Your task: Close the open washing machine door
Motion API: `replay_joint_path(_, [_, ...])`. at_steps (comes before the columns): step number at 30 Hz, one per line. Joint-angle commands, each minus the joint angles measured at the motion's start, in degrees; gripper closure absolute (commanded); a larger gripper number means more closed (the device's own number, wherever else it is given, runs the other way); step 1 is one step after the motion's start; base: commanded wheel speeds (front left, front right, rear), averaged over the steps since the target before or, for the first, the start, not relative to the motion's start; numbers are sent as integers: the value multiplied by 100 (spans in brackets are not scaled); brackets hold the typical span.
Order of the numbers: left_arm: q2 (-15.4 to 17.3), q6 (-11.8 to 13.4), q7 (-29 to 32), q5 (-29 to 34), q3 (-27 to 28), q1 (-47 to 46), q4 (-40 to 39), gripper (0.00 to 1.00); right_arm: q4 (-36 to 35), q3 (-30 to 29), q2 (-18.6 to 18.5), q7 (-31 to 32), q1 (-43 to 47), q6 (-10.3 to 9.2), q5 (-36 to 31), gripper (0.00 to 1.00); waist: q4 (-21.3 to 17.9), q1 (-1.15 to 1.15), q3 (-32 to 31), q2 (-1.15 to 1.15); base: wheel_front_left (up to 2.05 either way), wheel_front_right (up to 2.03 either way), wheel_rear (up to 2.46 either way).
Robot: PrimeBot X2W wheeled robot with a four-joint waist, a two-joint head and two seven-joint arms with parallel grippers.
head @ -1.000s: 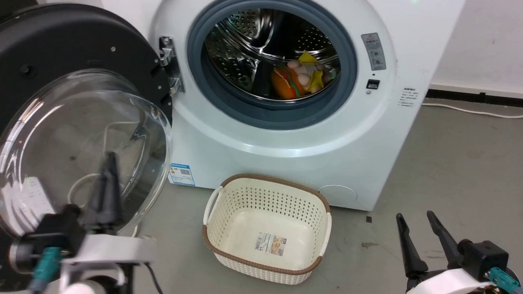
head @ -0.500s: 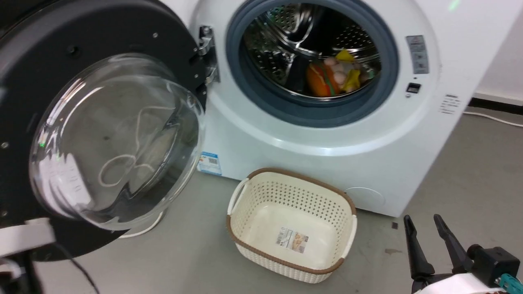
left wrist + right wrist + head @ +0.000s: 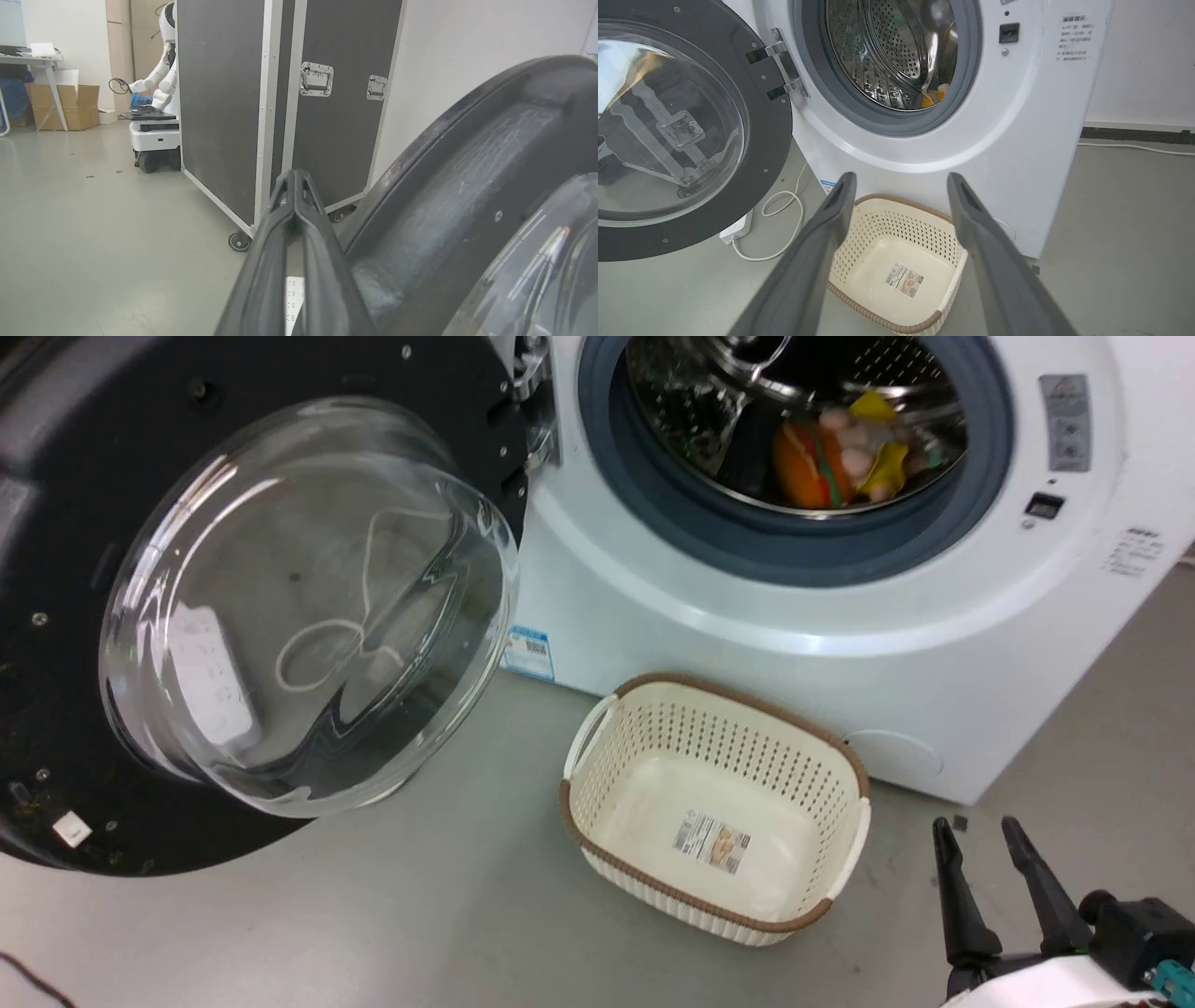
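Note:
The washing machine door (image 3: 84,457) stands swung wide open on the left, its black rim around a bulging clear glass bowl (image 3: 308,607), and it hangs from a metal hinge (image 3: 537,392). The white washing machine (image 3: 747,644) has its steel drum exposed, with colourful toys (image 3: 831,448) inside. My right gripper (image 3: 977,826) is open and empty, low at the right, well clear of the door (image 3: 761,140) and pointing at the machine's front (image 3: 1017,116). My left gripper (image 3: 293,176) is shut on nothing, just left of the door's black rim (image 3: 467,186).
A cream perforated basket (image 3: 571,803) sits empty on the floor before the machine, to the left of my right gripper (image 3: 901,177). A white power strip and cable (image 3: 738,228) lie beneath the door. Black flight cases (image 3: 224,116) and another robot (image 3: 159,93) stand beyond the door.
The head camera has swung, shifting the whole picture right and up. My left gripper, in front of the glass bowl a second ago, has left the head view. The right gripper keeps its pose.

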Motion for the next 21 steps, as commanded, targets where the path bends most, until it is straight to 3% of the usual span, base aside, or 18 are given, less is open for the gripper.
replay_joint_path(1, [154,-53,44,-74,64,-128,191,100,10,-16,-3,-60,-95,4,40,0,62,-1,126,0,0,0,0])
replay_joint_path(11, [1121,-317,744,-352,-534,-683,1511,100,-6,-39,-3,-168,-254,4,-74,0,163,-1,599,0,0,0,0])
replay_joint_path(13, [1609,-374,1120,-658,-1046,-847,1923,100,0,17,-4,-227,-347,5,-53,0,163,-1,785,0,0,0,0])
replay_joint_path(16, [1813,-387,1301,-965,-1391,-791,1887,100,16,14,-4,-251,-357,5,-18,0,179,-1,817,0,0,0,0])
replay_joint_path(21, [2379,-418,1575,-1997,-2137,-462,1550,100,51,-49,-4,-311,-355,5,79,0,273,-1,846,0,0,0,0])
